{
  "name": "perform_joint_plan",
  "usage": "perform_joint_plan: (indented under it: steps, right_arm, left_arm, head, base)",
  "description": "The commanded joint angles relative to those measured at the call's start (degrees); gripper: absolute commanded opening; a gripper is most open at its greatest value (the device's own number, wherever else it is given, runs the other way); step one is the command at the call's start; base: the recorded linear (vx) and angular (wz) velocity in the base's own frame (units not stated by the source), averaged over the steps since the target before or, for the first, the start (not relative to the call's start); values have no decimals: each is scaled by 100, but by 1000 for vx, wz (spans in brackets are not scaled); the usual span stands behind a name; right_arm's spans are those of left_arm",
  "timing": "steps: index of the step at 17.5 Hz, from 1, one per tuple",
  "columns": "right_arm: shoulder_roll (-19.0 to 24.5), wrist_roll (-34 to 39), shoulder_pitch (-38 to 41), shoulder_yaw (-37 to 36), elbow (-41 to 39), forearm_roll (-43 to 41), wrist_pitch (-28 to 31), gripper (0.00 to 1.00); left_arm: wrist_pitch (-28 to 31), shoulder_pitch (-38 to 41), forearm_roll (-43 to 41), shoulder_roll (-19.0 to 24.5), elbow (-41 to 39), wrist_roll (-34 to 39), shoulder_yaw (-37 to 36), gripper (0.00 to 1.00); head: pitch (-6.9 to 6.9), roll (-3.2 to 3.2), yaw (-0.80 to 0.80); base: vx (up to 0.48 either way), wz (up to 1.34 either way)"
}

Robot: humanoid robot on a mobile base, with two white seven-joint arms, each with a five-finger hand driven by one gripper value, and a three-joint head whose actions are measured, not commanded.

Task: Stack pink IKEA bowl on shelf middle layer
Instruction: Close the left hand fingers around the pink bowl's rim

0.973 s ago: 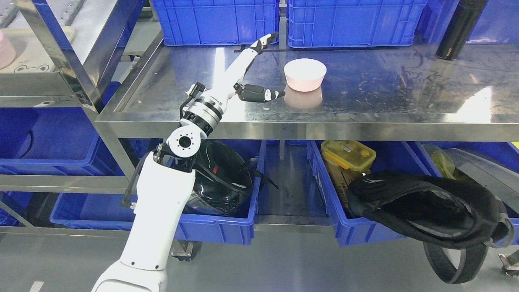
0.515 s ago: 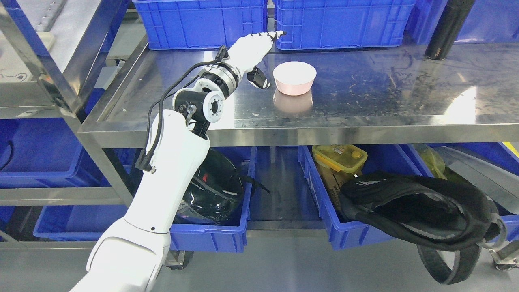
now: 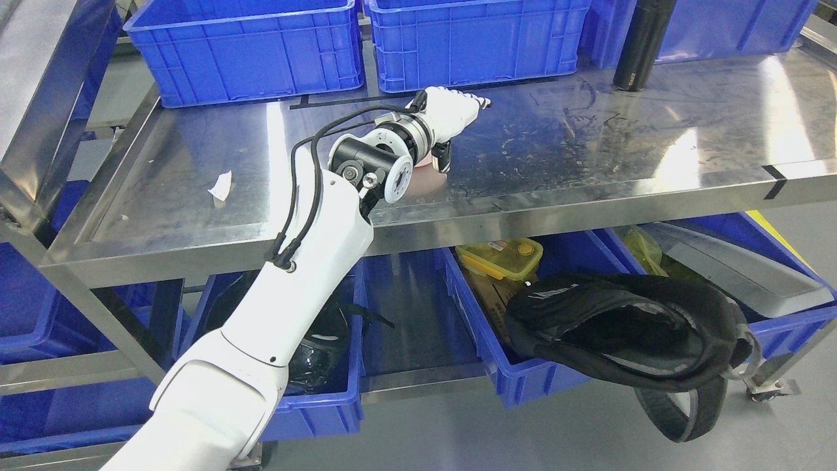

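Reaching in from the lower left, my left arm (image 3: 307,248) blocks most of what matters: its wrist joint (image 3: 374,163) sits in front of the pink bowl (image 3: 423,171), so only a small pink patch shows just right of the joint and below my hand.

My left hand (image 3: 451,112) lies over where the bowl stands, on the steel shelf (image 3: 588,150), palm down. White fingers (image 3: 472,103) point right and look nearly straight; the thumb (image 3: 443,157) hangs down at the pink patch. Cannot tell whether the hand has closed on the bowl or only covers it: contact is hidden.

Left to right on the shelf:
- crumpled white scrap (image 3: 220,186), well apart from the hand
- three blue crates (image 3: 248,49) along the back
- black bottle (image 3: 639,42), its top cut off by the frame edge

Below the shelf, blue bins (image 3: 523,386). The left one is mostly hidden behind my arm; something dark inside it, not identifiable. The middle one holds a yellow-lidded box (image 3: 500,256) with a black bag (image 3: 628,333) draped over the bin front. My right hand does not appear.
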Motion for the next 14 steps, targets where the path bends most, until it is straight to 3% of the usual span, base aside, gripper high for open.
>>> perform_joint_plan:
  steps: [1, 11, 14]
  right_arm:
    - [-100, -1, 88, 0, -100, -1, 2, 100]
    - [-100, -1, 88, 0, -100, -1, 2, 100]
    - [-100, -1, 88, 0, -100, -1, 2, 100]
  left_arm:
    - [-20, 3, -312, 322, -137, -137, -286, 100]
    - [6, 566, -321, 1060, -850, -340, 171, 100]
    - [-3, 593, -312, 973, -832, -296, 242, 100]
  head:
    - [0, 0, 0]
    - [0, 0, 0]
    - [0, 0, 0]
  base:
    - [36, -185]
    - [31, -6]
    - [67, 59]
